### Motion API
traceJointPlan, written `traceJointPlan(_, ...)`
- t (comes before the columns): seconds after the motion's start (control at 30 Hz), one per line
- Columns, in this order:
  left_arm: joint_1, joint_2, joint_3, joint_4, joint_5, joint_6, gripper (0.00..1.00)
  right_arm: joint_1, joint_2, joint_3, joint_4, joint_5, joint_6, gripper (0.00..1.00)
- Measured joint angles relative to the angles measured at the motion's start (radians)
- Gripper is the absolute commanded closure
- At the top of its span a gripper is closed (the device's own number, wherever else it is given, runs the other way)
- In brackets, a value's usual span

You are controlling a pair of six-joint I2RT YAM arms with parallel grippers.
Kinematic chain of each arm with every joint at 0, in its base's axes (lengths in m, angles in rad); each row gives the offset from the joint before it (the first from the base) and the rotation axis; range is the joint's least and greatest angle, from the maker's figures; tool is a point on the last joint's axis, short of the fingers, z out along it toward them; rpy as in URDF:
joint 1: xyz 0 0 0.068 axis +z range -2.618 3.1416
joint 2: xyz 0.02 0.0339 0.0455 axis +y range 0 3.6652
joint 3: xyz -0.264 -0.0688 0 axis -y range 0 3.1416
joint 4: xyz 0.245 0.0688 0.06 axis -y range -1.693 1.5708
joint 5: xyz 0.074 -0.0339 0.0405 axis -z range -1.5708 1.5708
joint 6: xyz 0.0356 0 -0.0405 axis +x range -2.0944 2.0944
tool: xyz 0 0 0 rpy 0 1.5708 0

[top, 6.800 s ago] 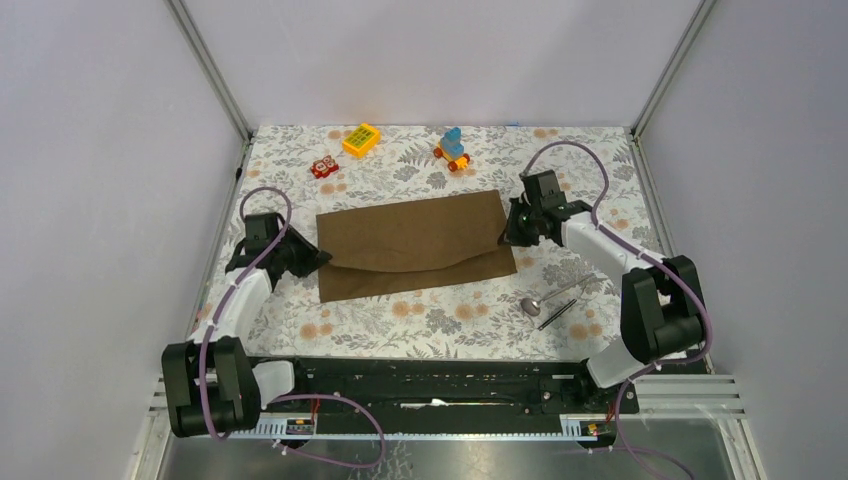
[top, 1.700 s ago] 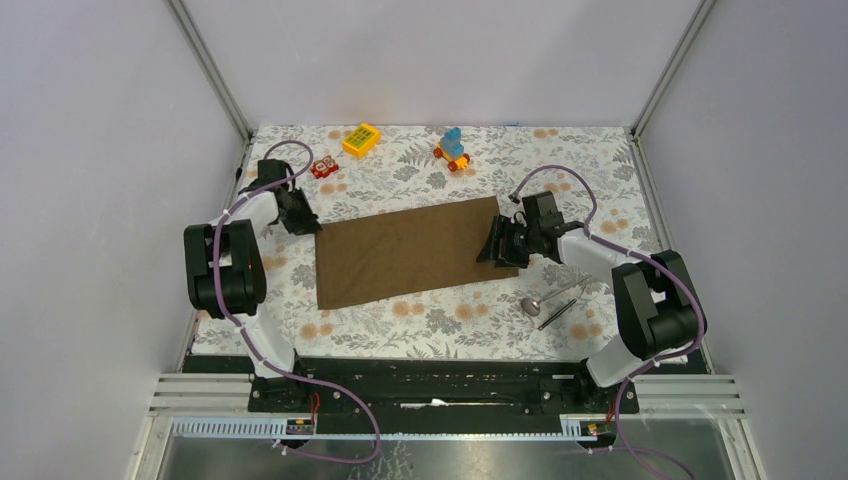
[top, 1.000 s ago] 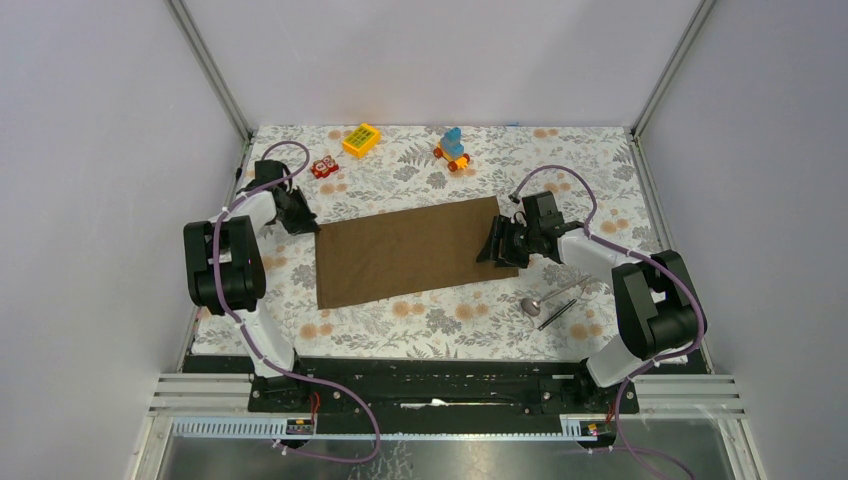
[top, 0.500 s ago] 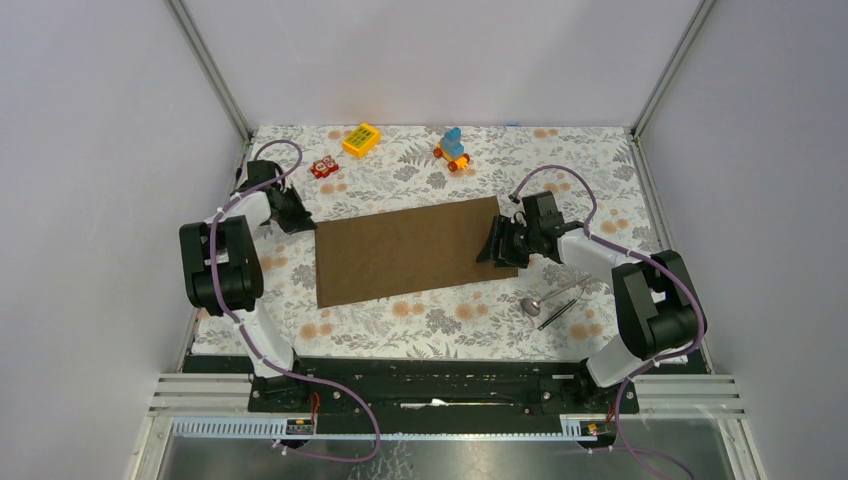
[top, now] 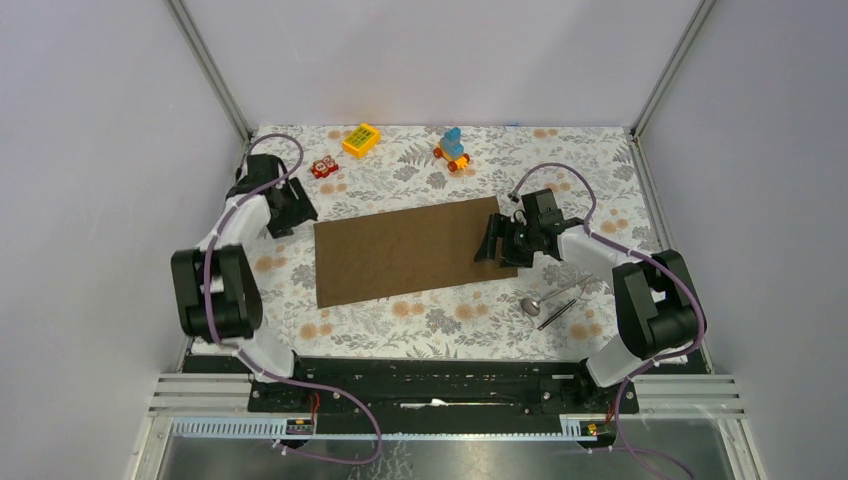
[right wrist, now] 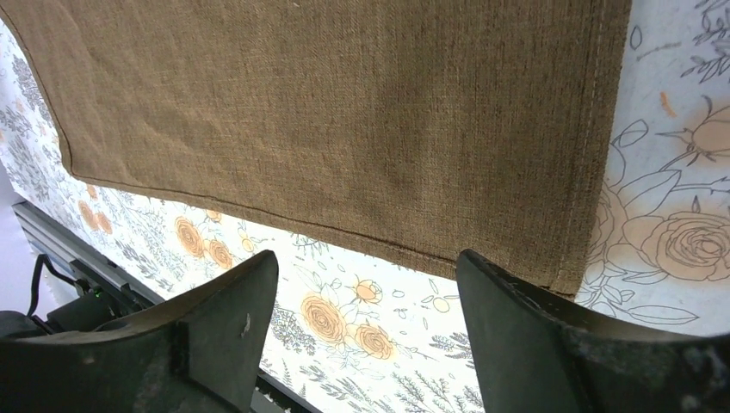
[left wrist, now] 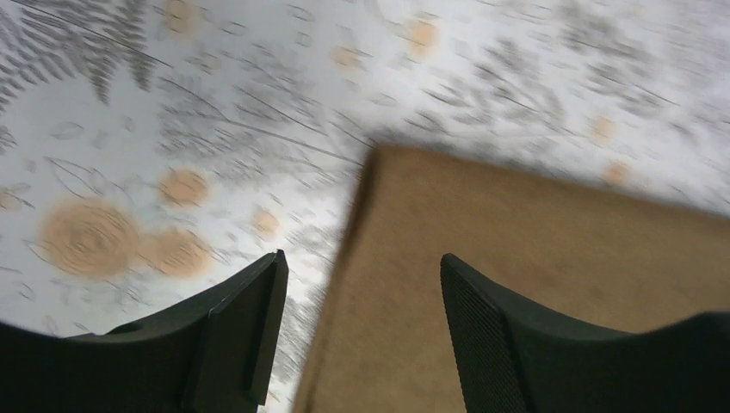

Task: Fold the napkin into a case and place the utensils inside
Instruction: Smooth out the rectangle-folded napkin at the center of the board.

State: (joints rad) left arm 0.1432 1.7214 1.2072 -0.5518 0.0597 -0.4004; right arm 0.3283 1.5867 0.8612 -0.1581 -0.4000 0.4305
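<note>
From the top view, the napkin (top: 410,250) lies flat on the flower-patterned surface (top: 400,322) as a wide brown rectangle, not yet a narrow case. The left gripper (top: 297,211) sits just off the napkin's far-left corner. The right gripper (top: 494,246) hangs over its right edge. The spoon (top: 534,302) and the dark stick (top: 556,313) lie side by side near the napkin's near-right corner, clear of the cloth. Three toy blocks (top: 361,139) sit well beyond its far edge.

In the blurred left wrist view, the two fingers (left wrist: 228,340) stand well apart with nothing between them. The napkin's corner lies below, off the cloth towards the right-hand finger.

In the right wrist view, the jaws are also spread wide and empty, above the napkin's stitched near edge and its right-hand corner.

My judgement is that the step in hand is taking a fresh hold for the next fold. To do it well, each gripper should come down squarely on its own end and pinch every layer at the hem. Both ends should rise together so the edges stay aligned. The right side should keep clear of the utensils.
</note>
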Motion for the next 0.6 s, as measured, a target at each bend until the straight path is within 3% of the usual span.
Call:
traceJointPlan(0.1,-0.063,-0.144,-0.058,0.017,0.047,-0.026,0.26,-0.002,0.000,0.034,-0.036,0.005,-0.016,0.01)
traceJointPlan(0.27,-0.270,-0.215,-0.158,0.139,0.183,-0.104,0.21,-0.026,0.001,0.091,-0.061,-0.010,-0.037,0.00)
traceJointPlan(0.4,-0.445,-0.188,-0.236,0.187,0.259,-0.147,0.20,-0.093,0.029,0.110,-0.071,-0.042,-0.040,0.15)
traceJointPlan(0.53,-0.496,-0.195,-0.303,0.224,0.304,-0.172,0.19,-0.139,0.093,0.109,-0.074,-0.098,-0.043,0.20)
traceJointPlan(0.6,-0.492,-0.210,-0.335,0.225,0.300,-0.176,0.19,-0.140,0.101,0.087,-0.061,-0.124,-0.040,0.28)
